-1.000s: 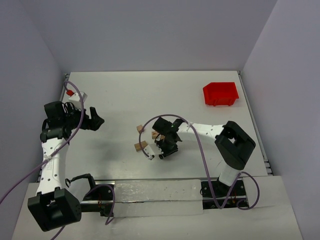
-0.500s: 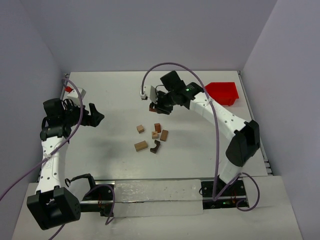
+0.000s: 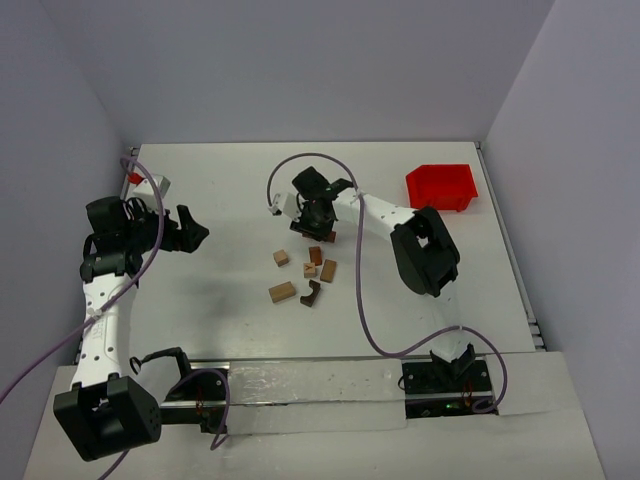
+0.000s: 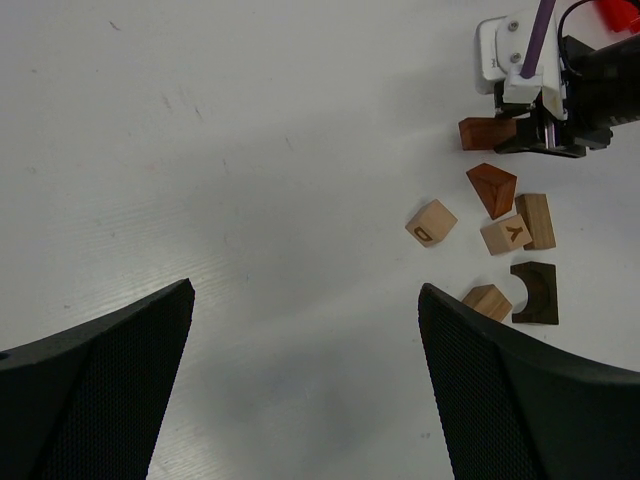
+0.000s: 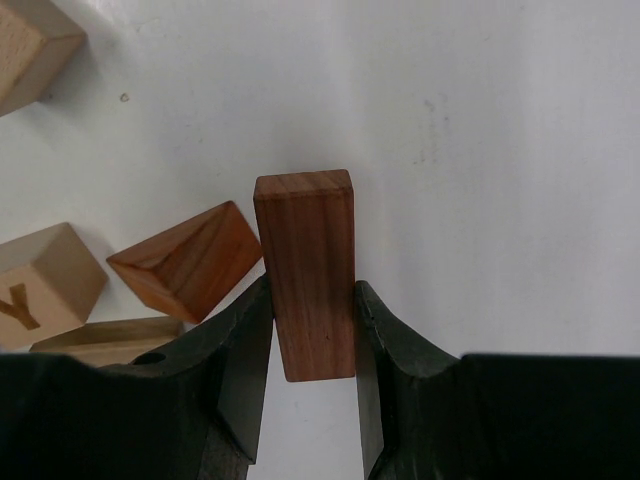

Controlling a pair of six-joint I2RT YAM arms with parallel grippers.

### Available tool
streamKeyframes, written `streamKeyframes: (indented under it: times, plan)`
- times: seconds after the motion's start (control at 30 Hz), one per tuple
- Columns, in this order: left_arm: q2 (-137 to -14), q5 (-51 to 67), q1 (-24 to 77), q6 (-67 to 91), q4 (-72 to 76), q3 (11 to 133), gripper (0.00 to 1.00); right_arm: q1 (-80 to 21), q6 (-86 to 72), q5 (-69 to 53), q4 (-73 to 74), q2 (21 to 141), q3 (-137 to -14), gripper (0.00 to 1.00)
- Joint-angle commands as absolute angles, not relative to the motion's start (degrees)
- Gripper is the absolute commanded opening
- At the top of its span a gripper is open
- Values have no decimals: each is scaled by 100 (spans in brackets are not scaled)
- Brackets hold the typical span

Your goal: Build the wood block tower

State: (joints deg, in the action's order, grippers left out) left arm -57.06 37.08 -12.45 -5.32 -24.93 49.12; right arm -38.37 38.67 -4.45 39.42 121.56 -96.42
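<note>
In the jaws of the right gripper sits a bar, just behind the loose blocks — bin far right.

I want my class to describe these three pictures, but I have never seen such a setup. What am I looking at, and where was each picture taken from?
Two white robot arms are bolted at the near edge of a white table. The wide picture comes from a fixed camera above and behind them; the other two come from a camera on each wrist. The left gripper is open and empty. The right gripper is closed on a dark brown bar. Near it lie loose wood blocks, among them an arch and a cube marked Y. A red bin sits at the far right.
</note>
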Motion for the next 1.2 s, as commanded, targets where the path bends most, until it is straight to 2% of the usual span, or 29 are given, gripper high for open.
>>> streamKeyframes:
  times: [0.0, 0.37, 0.93, 1.17]
  plan:
    - [-5651, 3814, -1222, -457, -2268, 5142, 99, -3911, 4104, -325, 3507, 12067, -9520, 0]
    - [-5756, 3657, -1222, -519, -2347, 5582, 99, -4361, 3963, -520, 3638, 12074, -8943, 0]
    - [-5507, 3660, -1228, -507, -2373, 5475, 99, -5383, 2819, -1153, 3668, 10742, -7307, 0]
    - [-5502, 3626, -1222, -290, -2237, 5396, 99, -5224, 1760, -1130, 3525, 10331, -7625, 0]
